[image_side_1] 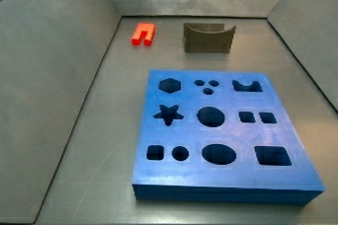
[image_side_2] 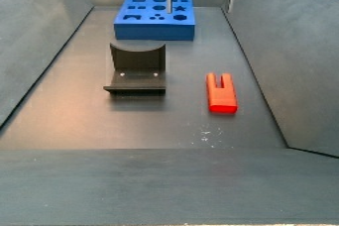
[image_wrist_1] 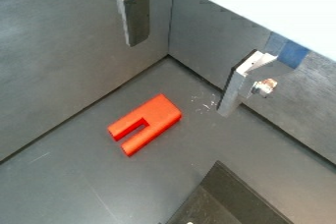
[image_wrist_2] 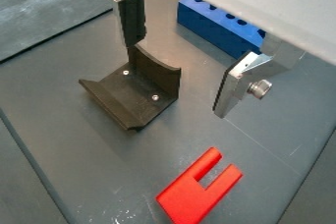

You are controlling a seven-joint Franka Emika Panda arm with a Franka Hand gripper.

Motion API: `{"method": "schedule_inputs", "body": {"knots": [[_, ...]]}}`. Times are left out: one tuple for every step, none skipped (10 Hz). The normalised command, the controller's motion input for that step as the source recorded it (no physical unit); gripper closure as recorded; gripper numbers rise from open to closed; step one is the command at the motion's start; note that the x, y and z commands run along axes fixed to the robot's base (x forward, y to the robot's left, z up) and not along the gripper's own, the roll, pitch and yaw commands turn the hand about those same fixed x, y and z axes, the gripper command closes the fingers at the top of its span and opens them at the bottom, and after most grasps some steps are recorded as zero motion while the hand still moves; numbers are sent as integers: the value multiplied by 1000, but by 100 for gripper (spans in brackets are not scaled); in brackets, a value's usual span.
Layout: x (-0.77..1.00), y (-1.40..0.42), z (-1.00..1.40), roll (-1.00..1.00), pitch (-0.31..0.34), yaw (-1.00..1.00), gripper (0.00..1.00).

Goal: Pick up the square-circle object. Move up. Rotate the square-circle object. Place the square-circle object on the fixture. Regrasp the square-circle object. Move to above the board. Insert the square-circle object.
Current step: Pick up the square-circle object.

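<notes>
Jaws stand wide apart with nothing between them; the gripper (image_wrist_1: 191,56) hangs above the floor, clear of every piece. One finger (image_wrist_2: 129,17) and its mate show in both wrist views, flat silver plates with dark pads.

The square-circle object (image_wrist_1: 144,124) lies flat on the floor, untouched, prongs at one end, just beside the fixture (image_side_2: 137,67) but apart from it. The board (image_side_1: 222,135) lies well apart from both.

Step in hand, by my reading: the first pick, not yet begun. Next move calls for centring the open jaws over the red block, aligned across its narrow width, then descending and closing.
</notes>
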Motion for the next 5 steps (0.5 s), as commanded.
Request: {"method": "schedule_inputs", "body": {"knots": [[0,0,-26,17,0,0,0],[0,0,0,0,-29,0,0],[0,49,-171,0,-43,0,0],[-49,154,-206,-73,-91,0,0],[0,226,-254,-89,-74,0,0]]}}
